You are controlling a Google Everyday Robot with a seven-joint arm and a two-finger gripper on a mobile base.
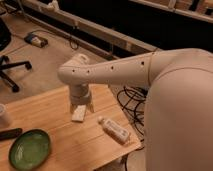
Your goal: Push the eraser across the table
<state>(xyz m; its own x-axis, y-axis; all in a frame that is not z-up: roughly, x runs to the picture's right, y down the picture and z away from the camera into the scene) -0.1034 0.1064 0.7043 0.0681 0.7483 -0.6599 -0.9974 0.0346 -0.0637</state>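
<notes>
The eraser (78,114) is a small flat off-white block lying on the light wooden table (65,145), right of centre. My gripper (80,106) hangs from the white arm directly above and behind the eraser, its tips well above the table and not touching the eraser. The arm reaches in from the right and hides part of the table's far right corner.
A white labelled bottle (114,130) lies on its side near the table's right edge. A green plate (29,149) sits at the front left, with a dark object (10,134) and a pale cup (4,116) at the left edge. Black cables (131,102) lie on the floor beyond.
</notes>
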